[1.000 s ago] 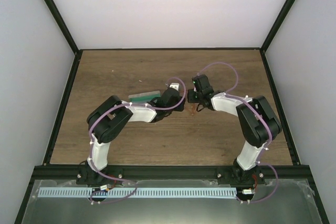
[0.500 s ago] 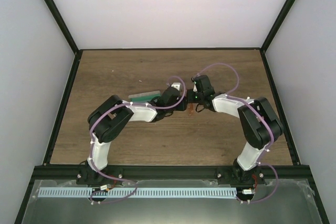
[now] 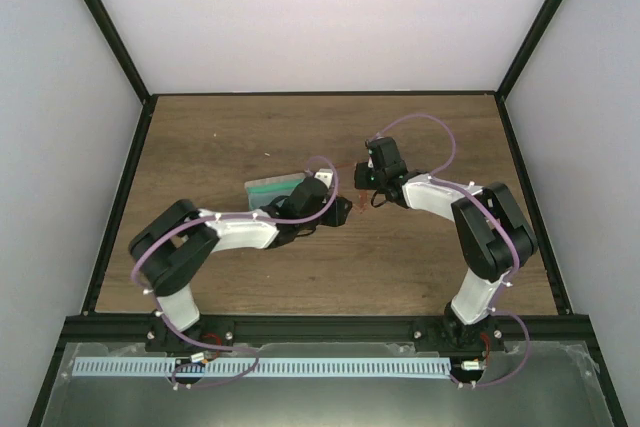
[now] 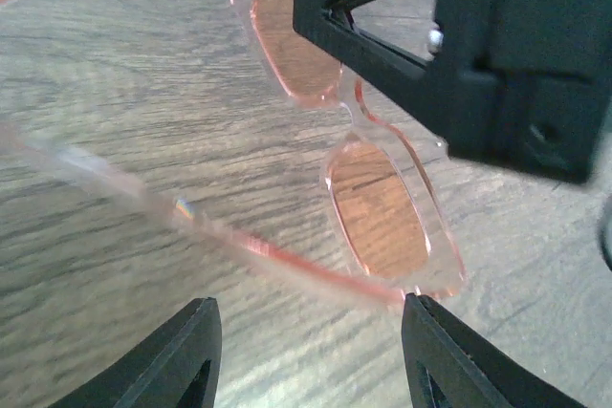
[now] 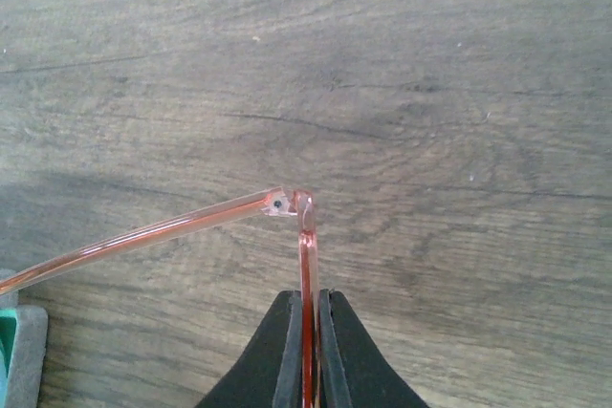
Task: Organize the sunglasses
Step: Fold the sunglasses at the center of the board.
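The sunglasses (image 4: 378, 207) have a thin clear-red frame and tinted lenses, and hang just above the wooden table. My right gripper (image 5: 308, 332) is shut on the front frame edge-on, below the hinge, and one temple arm folds out to the left. In the left wrist view my left gripper (image 4: 311, 351) stands open under the glasses. The other temple arm crosses above its fingertips, and its right fingertip (image 4: 430, 332) is at the frame's corner. From above, the left gripper (image 3: 340, 209) and right gripper (image 3: 363, 187) meet mid-table around the sunglasses (image 3: 370, 203).
A grey case with green lining (image 3: 275, 187) lies open just left of the grippers, partly under the left arm; its corner (image 5: 14, 341) shows in the right wrist view. Black frame rails border the wooden table (image 3: 250, 137).
My left gripper has opened wider and drawn back towards the near edge, its elbow swinging left. The right gripper has shifted slightly away with the sunglasses.
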`<state>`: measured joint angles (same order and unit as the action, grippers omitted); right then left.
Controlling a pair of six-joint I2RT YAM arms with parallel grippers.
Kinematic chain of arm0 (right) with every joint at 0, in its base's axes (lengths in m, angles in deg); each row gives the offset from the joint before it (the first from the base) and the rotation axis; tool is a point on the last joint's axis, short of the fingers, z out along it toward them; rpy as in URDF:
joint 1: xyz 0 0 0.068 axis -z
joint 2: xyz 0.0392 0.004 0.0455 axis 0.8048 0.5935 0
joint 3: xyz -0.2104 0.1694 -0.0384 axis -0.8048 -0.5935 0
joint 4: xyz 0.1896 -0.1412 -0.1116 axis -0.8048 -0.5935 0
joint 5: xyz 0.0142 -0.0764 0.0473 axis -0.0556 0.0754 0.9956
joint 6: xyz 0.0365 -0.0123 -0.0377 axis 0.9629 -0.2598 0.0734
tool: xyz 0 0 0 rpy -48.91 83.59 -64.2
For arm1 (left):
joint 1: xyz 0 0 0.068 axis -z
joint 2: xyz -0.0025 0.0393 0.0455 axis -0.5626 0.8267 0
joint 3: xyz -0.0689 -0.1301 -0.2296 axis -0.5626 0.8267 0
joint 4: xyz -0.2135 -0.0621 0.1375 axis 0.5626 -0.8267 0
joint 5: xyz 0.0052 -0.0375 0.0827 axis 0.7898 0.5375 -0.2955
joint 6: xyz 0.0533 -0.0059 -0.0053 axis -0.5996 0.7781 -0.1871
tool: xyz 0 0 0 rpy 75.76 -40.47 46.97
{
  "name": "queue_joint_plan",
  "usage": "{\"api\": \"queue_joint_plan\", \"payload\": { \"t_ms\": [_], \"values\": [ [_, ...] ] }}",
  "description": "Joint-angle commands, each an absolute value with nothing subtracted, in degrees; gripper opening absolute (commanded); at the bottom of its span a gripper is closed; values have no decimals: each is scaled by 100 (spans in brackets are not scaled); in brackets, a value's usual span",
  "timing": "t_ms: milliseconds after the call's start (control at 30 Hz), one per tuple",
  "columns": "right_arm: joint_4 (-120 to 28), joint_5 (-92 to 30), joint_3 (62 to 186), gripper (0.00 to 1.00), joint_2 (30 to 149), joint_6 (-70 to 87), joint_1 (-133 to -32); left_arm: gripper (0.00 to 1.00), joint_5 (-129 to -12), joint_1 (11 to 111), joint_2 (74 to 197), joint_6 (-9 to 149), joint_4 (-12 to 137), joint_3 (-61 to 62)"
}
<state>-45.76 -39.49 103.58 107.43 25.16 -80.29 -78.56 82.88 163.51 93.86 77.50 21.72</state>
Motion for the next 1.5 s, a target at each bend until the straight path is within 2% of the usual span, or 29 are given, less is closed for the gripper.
{"api": "queue_joint_plan", "payload": {
  "t_ms": [0, 267, 500, 900, 1100, 1467],
  "values": [
    [-4423, -4103, 10600, 1, 10802, 2589, -7934, 54, -8503, 8366, 15551, 9157, 7284, 2518],
    [-4201, -3875, 10279, 1, 10663, 2481, -7882, 58, -9137, 8329, 14758, 8780, 6658, 2229],
    [-3910, -3542, 9633, 1, 9990, 2432, -7882, 59, -8995, 7577, 15362, 8474, 6517, 1586],
    [-3801, -3180, 9247, 1, 9275, 2446, -7891, 57, -8408, 7448, 16640, 8386, 6408, 528],
    [-3780, -3134, 9298, 1, 9350, 2433, -7891, 57, -7977, 7460, 16664, 8500, 6570, 667],
    [-3738, -3108, 9463, 1, 9598, 2451, -7892, 57, -7923, 7538, 16547, 8792, 6885, 1108]
  ]
}}
